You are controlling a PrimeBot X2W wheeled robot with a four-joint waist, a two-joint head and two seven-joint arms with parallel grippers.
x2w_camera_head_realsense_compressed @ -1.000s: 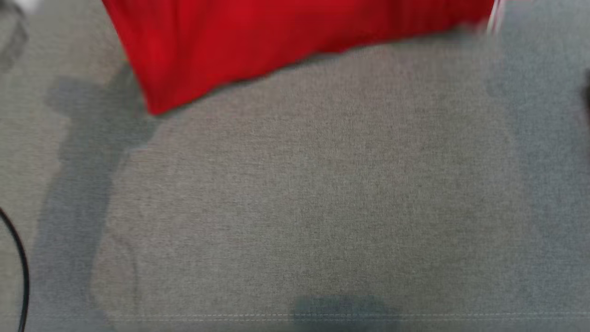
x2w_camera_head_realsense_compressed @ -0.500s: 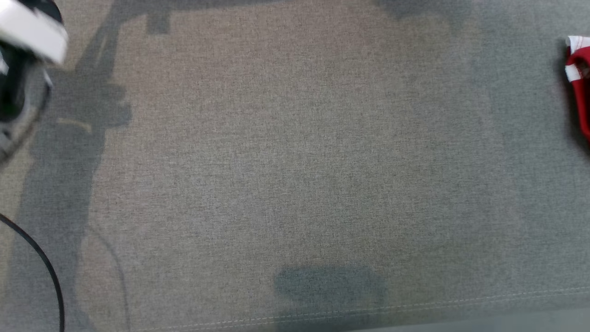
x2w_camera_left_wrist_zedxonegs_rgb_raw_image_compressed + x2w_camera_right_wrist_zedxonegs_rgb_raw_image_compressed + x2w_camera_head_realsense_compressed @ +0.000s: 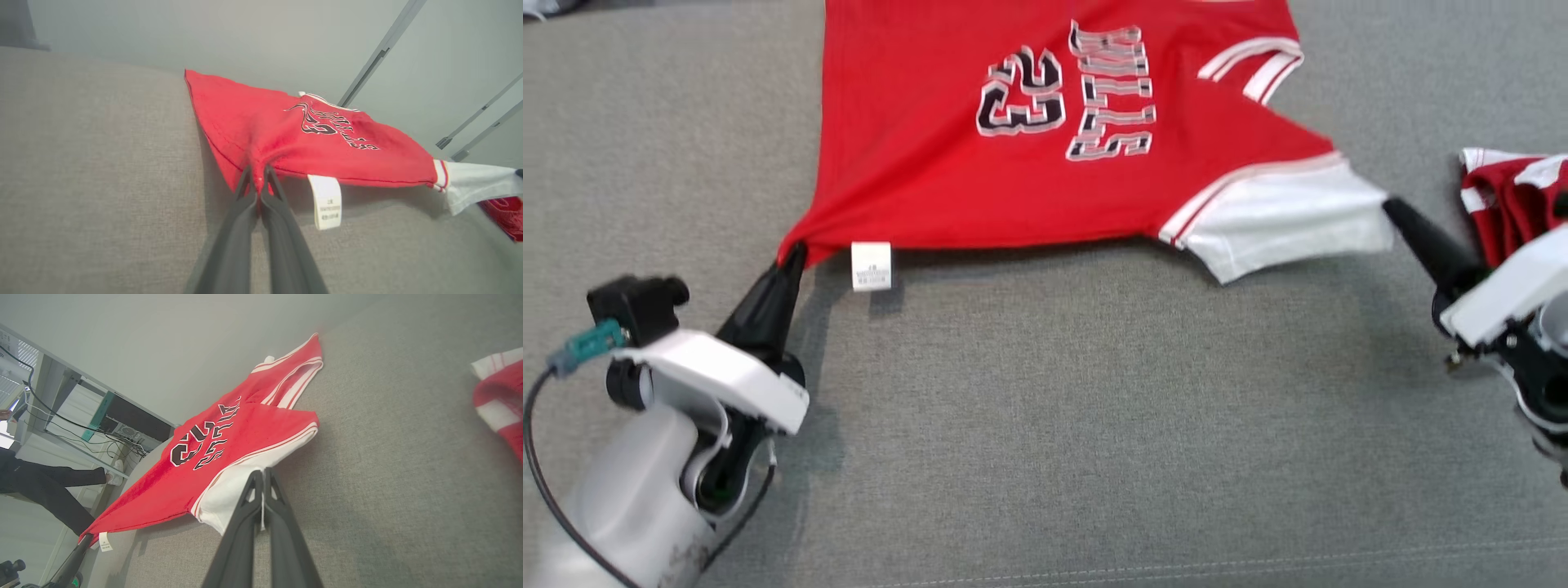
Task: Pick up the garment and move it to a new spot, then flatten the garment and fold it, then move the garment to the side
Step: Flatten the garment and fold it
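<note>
The left gripper [image 3: 792,253] pinches the jersey [image 3: 947,163] by its hem corner, a white tag [image 3: 871,265] hanging just right of its tips. The jersey spans taut to the right gripper [image 3: 1390,206], clamped on the white sleeve [image 3: 1290,220], where half a second ago the shifted head view showed mostly bare cushion [image 3: 1054,408]. A second red garment [image 3: 1515,196] lies just beyond the right gripper.

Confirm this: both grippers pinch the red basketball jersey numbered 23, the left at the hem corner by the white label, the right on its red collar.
One error: the right gripper is shut on the white sleeve of the red number 23 jersey, not a red collar, as the right wrist view shows. The left gripper does pinch the hem corner by the white label.
</note>
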